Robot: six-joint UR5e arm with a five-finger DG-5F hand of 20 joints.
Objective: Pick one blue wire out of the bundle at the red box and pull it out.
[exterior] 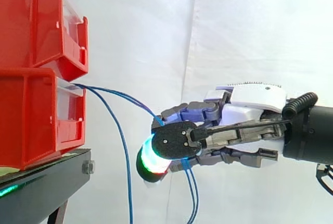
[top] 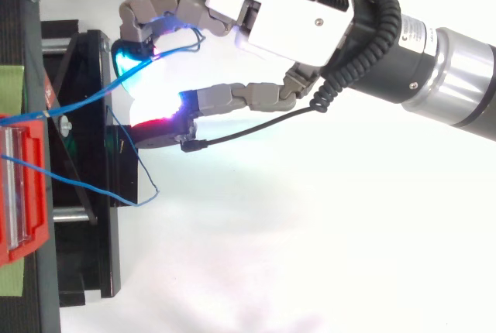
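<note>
Pinching one blue wire [exterior: 119, 94] in the hand [exterior: 250, 114], with fingers curling against the thumb and the wire stretching from the fingertips to the lower red bin [exterior: 31, 120] well ahead of them. Showing, from the side, two strands of it hanging below the hand and a second wire [exterior: 123, 146] drooping between fingertips and bin. Showing, from above, the pinched wire meeting the cyan pad [top: 128, 54] and the second wire bending near the thumb's red-glowing tip.
</note>
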